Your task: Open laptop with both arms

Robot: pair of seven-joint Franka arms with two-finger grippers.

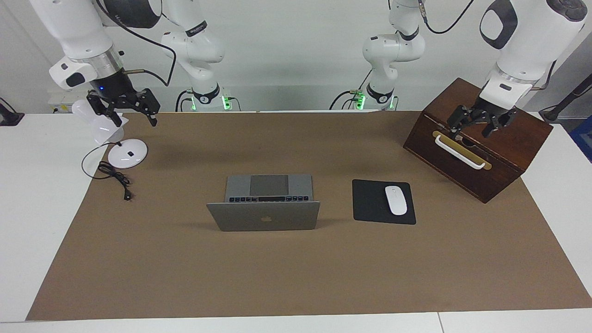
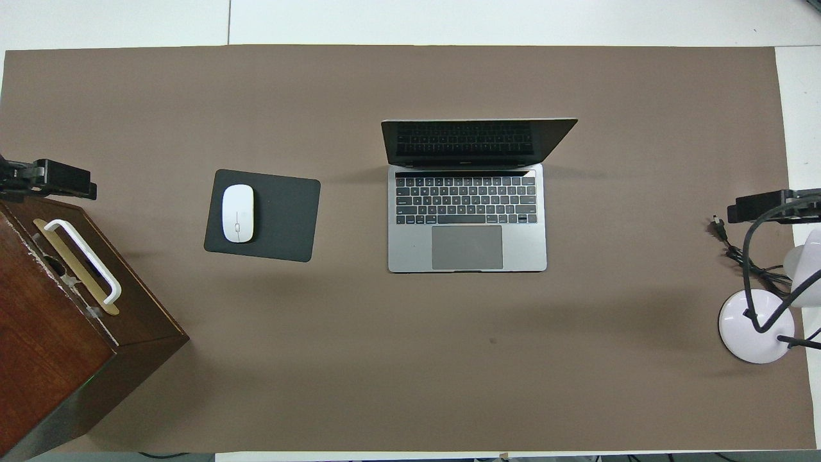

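Overhead view puts the thin silver-grey laptop [image 2: 467, 218] at mid-table on the brown paper mat [image 2: 385, 359]. Its lid is already raised and the keys are showing, with the black mouse pad [image 2: 276, 218] at its nine o'clock. My left pincer [image 1: 478, 124] hangs over the dark wooden box with the white handle [image 1: 462, 180], fingers apart and empty. My right pincer [image 1: 124, 111] hangs over the white desk lamp [image 1: 127, 153], fingers apart too. I judge the opening done. To finish well, I'd hold both arms high and wide, clear of lid, box top and lamp neck.
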